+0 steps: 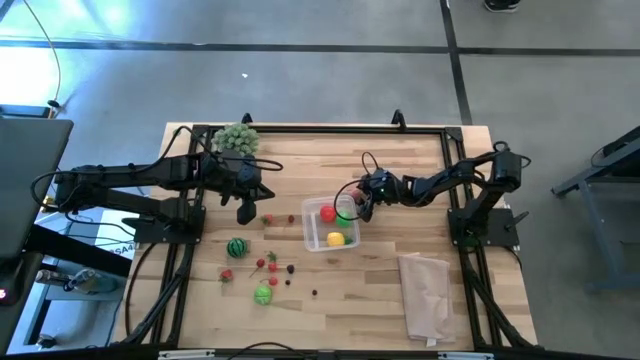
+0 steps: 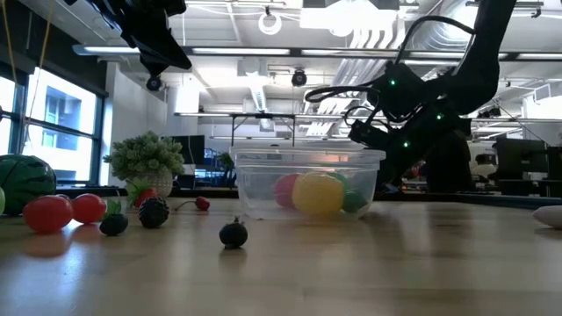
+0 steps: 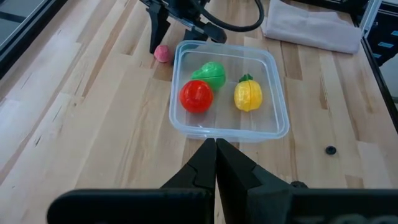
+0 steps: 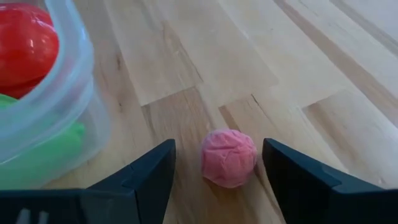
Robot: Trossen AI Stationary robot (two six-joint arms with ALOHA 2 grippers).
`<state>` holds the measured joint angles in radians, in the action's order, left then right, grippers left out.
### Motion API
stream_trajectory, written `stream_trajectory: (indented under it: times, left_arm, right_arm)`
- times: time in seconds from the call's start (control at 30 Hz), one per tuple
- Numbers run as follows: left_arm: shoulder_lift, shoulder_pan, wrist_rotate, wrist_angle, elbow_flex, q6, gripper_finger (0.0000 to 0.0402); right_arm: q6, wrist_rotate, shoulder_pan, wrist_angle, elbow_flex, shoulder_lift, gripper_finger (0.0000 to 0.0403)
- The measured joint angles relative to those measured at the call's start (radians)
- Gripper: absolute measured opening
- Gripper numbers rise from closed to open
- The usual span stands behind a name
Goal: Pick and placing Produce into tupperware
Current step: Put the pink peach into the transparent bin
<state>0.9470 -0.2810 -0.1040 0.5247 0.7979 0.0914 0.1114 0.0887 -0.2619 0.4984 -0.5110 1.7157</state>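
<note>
The clear tupperware stands at mid-table and holds a red ball, a green piece and a yellow lemon. A small pink ball lies on the wood just outside the container's far-right corner. My right gripper is open and slants down over it, one finger on each side with a gap to both. My left gripper is shut and hangs in the air left of the tupperware, holding nothing. More produce lies at the near left: a striped green ball, a green fruit and small red berries.
A folded beige cloth lies at the near right. A bushy pale-green plant stands at the far left edge. A dark berry sits on the wood in front of the tupperware. Bare wood stretches along the far side.
</note>
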Motion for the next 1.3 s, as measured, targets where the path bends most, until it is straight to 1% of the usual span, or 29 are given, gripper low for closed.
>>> stream_trajectory:
  times: [0.1,0.4,0.57,0.8,0.97,1.13,1.3]
  left_arm:
    - [0.000,0.000,0.000,0.000,0.000,0.000,0.0001]
    - [0.000,0.000,0.000,0.000,0.000,0.000,0.0001]
    - [0.000,0.000,0.000,0.000,0.000,0.000,0.0001]
    - [0.000,0.000,0.000,0.000,0.000,0.000,0.0001]
    - [0.000,0.000,0.000,0.000,0.000,0.000,0.0001]
    - [0.000,0.000,0.000,0.000,0.000,0.000,0.0001]
    - [0.000,0.000,0.000,0.000,0.000,0.000,0.0001]
  right_arm:
    - [0.001,0.000,0.000,0.000,0.000,0.000,0.0214]
    - [0.017,-0.017,0.000,0.000,0.000,0.000,0.0135]
    - [0.019,-0.019,0.000,0.001,0.000,0.000,0.0108]
    - [0.019,-0.018,0.000,0.003,0.000,0.000,0.0102]
    - [0.022,0.003,0.000,0.013,0.000,-0.011,0.0101]
    - [0.022,0.009,0.000,0.009,0.000,-0.057,0.0101]
    - [0.021,0.025,0.000,-0.026,0.000,-0.130,0.0101]
